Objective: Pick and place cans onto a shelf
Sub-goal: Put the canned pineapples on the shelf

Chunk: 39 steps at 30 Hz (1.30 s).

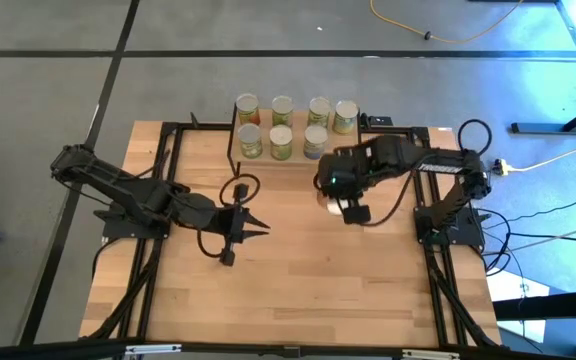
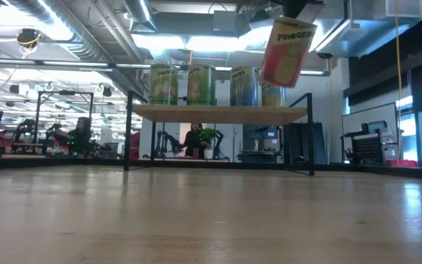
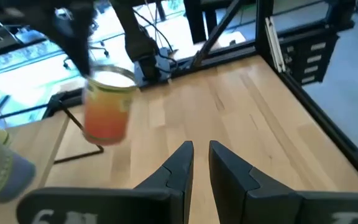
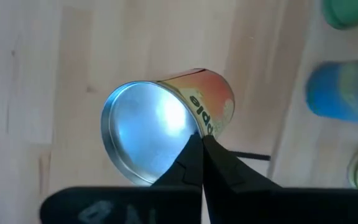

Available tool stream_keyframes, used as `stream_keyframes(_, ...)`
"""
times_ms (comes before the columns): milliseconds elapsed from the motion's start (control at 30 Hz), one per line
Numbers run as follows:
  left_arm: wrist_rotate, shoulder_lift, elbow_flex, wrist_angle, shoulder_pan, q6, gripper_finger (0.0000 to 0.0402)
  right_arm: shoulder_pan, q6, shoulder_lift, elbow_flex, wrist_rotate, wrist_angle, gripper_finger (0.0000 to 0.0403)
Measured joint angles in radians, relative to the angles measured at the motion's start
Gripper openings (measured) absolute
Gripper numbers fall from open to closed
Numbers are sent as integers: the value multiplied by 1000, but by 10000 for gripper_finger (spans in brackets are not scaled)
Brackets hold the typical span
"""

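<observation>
Just off the shelf (image 1: 298, 160) front edge, right gripper (image 4: 199, 146) clamping a lifted pineapple can (image 2: 287, 50).

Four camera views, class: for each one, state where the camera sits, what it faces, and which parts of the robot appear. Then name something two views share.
High view: above, looking straight down; both arms, shelf at the table's far edge.
Low view: tabletop height, facing the shelf; right gripper's fingers at the top edge.
Left wrist view: past the left gripper, across the table.
Right wrist view: past the right gripper, down at the table.
Shared: the pineapple can the right gripper holds appears in all four.
</observation>
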<state>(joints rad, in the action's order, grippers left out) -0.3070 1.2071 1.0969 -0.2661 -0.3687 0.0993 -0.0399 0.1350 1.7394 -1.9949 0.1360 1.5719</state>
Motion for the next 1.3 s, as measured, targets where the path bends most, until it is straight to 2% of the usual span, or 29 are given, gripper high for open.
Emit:
stream_keyframes(367,3,2,0,-11,53,-13,43,207,102,-99,-2,-39,0,0)
stream_keyframes(667,12,2,0,-11,125,-14,43,413,190,-102,-2,-119,-8,0)
stream_keyframes(867,13,2,0,-11,160,-14,43,536,224,-100,-2,-218,-20,0)
stream_keyframes(967,13,2,0,-11,179,-14,43,576,253,-98,1,-223,-37,0)
stream_keyframes(1100,13,2,0,-11,199,-14,43,617,260,-98,33,-301,-50,0)
stream_keyframes(1300,58,2,-1,-11,226,-14,43,646,274,-97,115,-303,-65,0)
